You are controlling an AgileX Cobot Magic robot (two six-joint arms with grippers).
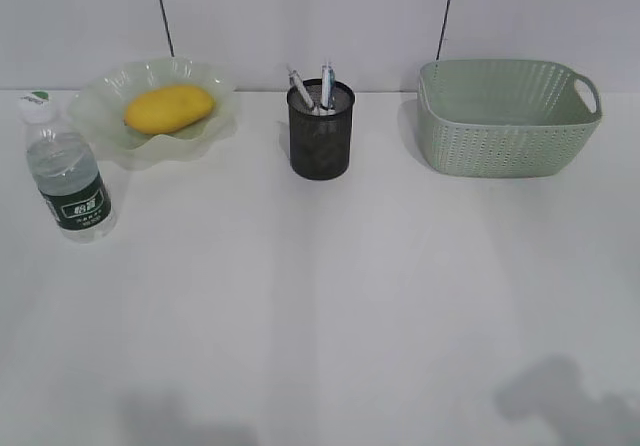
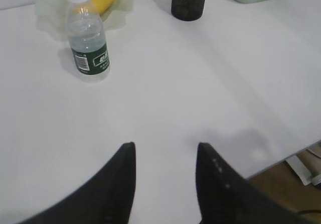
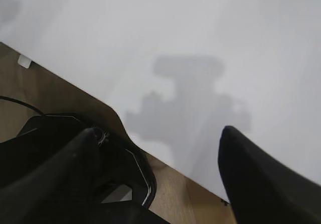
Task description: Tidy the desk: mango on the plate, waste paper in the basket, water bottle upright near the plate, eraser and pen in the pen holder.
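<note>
Four things stand along the far side of the table [image 1: 330, 306]: a bottle [image 1: 67, 171] upright at the left, a plate [image 1: 150, 111] just behind it with the mango [image 1: 168, 108] on it, a black mesh cup [image 1: 321, 129] with pens [image 1: 326, 85] poking out, and a green basket [image 1: 505, 116]. Only the wrist views show the arms. The left tool [image 2: 165, 153] hangs with fingers apart, holding nothing, facing the bottle. The right tool [image 3: 160, 138] gapes wide over the table's near edge.
</note>
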